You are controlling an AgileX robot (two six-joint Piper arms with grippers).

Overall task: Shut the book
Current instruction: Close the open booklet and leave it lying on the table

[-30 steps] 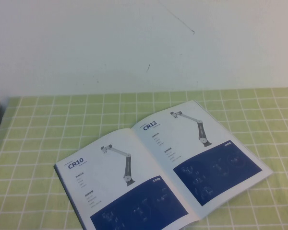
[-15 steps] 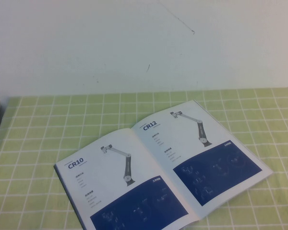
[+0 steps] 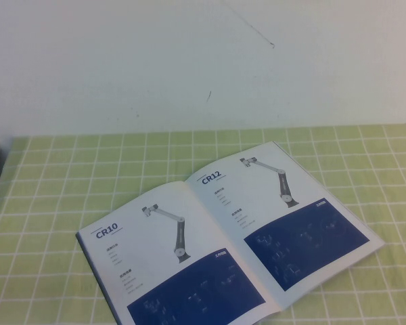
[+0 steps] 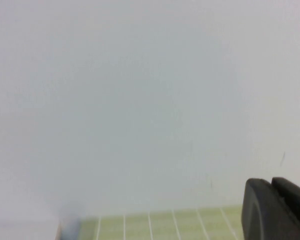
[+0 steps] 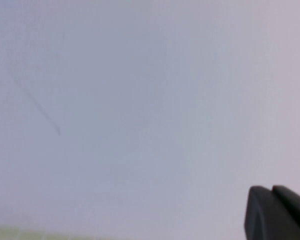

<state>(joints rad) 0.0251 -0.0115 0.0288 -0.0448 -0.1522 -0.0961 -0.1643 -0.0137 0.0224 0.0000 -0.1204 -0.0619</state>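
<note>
The book (image 3: 223,237) is lying open toward 6 o'clock on the cloth (image 3: 54,176). My left gripper (image 4: 272,202) and right gripper (image 5: 273,207) are facing the wall (image 3: 155,61), fingers pressed together.

We see a thin white-paged paper booklet (image 3: 227,240) lying open and flat, pages up, askew on the green checked cloth (image 3: 54,183). Its left page reads CR10 and its right CR12, each with a robot-arm picture above a dark blue panel.
</note>
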